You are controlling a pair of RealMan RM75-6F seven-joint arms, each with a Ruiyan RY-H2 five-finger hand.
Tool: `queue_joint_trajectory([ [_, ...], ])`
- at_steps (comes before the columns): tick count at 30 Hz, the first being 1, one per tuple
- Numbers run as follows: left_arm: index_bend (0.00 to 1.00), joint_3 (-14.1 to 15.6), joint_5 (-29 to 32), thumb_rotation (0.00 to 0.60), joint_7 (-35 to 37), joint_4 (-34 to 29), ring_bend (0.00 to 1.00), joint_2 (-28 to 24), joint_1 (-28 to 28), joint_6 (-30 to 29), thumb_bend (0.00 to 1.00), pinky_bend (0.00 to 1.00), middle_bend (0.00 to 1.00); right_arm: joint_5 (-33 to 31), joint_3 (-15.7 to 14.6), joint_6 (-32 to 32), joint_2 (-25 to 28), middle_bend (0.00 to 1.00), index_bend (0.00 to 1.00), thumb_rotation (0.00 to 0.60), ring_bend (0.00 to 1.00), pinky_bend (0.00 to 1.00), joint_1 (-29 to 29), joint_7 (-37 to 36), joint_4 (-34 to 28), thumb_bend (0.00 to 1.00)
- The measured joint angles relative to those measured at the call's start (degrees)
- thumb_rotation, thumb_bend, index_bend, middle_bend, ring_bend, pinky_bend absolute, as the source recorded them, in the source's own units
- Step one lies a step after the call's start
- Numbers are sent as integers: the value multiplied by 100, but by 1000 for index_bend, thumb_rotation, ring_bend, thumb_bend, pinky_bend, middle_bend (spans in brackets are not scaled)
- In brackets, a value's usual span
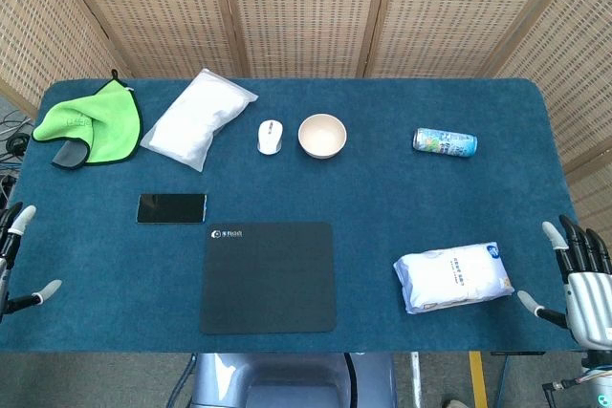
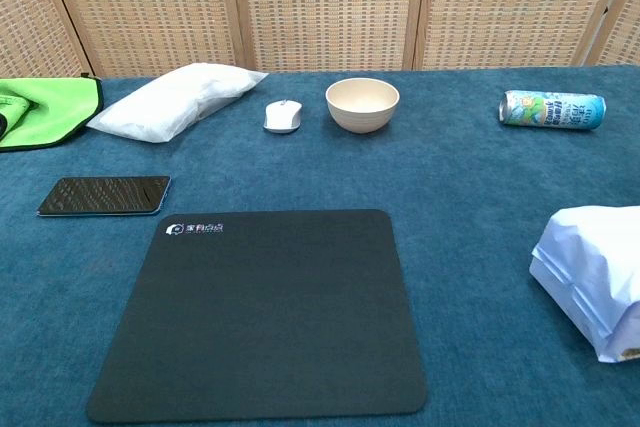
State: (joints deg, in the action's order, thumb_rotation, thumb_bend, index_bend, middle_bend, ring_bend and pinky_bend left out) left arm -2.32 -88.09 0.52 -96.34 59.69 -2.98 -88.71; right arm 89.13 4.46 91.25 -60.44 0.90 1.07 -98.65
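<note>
Blue-felted desk (image 1: 382,198): both the left hand (image 1: 14,260) and right hand (image 1: 583,279) hover empty, fingers apart, the right hand at three o'clock of the wipes pack (image 1: 451,277).

Mouse (image 1: 271,136) just left of bowl (image 1: 321,135)

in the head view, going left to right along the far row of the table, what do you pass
green cloth → white bag → mouse → bowl → can lying on its side
</note>
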Motion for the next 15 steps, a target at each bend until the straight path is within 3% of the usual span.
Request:
queue_joint_trajectory([
  [9,0,23,148,600,-94,-48,0,-22,-75,293,0,0,0,-32,6,-1,18,0,0,600,0,0,-10,-24,-6,0],
  [15,0,-78,484,600,-119,-107,0,-63,-445,1067,0,0,0,-190,46,-92,43,0,0,600,0,0,7,-82,2,0],
])
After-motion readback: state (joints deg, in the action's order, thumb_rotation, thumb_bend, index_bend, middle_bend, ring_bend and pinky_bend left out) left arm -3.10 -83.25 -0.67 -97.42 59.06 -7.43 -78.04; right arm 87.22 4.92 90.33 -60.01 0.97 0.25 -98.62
